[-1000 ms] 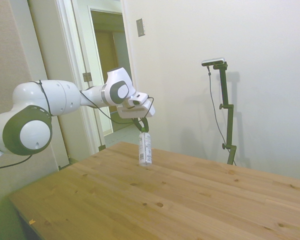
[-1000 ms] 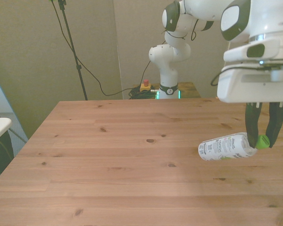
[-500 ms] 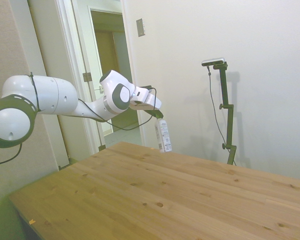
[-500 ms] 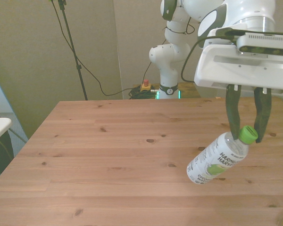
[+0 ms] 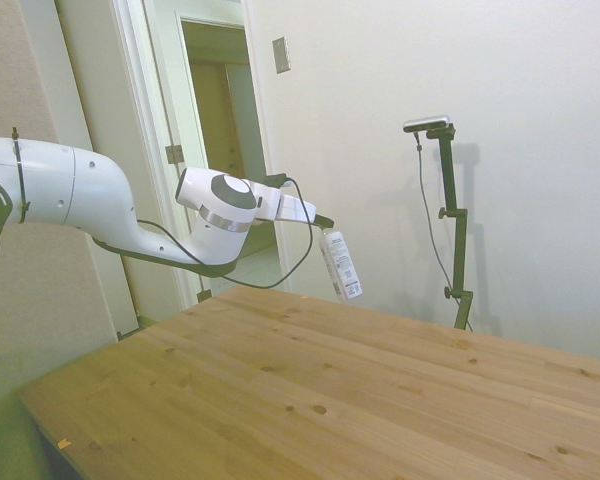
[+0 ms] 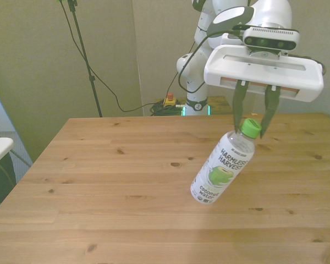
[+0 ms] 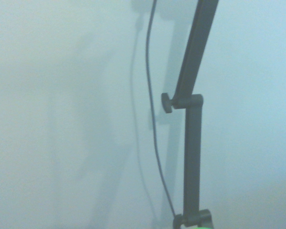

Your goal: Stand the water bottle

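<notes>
The small clear plastic water bottle has a bright green screw cap, a white label with dark lettering and a green round fruit printed on it. It hangs in the air above the wooden worktop, touching nothing below, cap uppermost and body tilted toward the front view's left. The gripper is clamped on the bottle just at its cap. What the bottle holds cannot be told.
</notes>
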`<action>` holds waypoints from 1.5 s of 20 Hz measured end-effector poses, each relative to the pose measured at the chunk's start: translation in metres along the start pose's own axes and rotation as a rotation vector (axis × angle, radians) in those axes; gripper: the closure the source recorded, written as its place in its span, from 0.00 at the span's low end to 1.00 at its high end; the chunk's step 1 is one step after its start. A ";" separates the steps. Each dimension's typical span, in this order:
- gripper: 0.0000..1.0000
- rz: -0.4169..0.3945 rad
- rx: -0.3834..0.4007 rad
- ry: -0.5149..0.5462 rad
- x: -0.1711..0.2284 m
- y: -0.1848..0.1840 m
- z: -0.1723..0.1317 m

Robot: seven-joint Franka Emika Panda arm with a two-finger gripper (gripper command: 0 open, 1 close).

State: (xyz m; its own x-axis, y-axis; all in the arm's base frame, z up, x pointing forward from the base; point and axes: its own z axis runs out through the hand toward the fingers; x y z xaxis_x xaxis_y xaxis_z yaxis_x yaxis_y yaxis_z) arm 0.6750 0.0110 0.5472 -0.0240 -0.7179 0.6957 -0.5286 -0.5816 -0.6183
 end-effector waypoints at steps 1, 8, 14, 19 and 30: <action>1.00 0.020 0.007 0.017 0.006 0.005 0.000; 1.00 0.142 0.017 0.056 0.019 0.048 0.013; 1.00 0.181 0.047 0.028 -0.002 0.058 0.029; 1.00 0.144 0.157 -0.007 -0.029 0.031 0.042; 1.00 0.079 0.278 -0.091 -0.105 0.067 0.058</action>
State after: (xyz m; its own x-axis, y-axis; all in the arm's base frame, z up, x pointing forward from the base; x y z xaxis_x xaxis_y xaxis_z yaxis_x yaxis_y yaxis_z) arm 0.6912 0.0257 0.4114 0.0264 -0.7893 0.6134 -0.2751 -0.5957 -0.7546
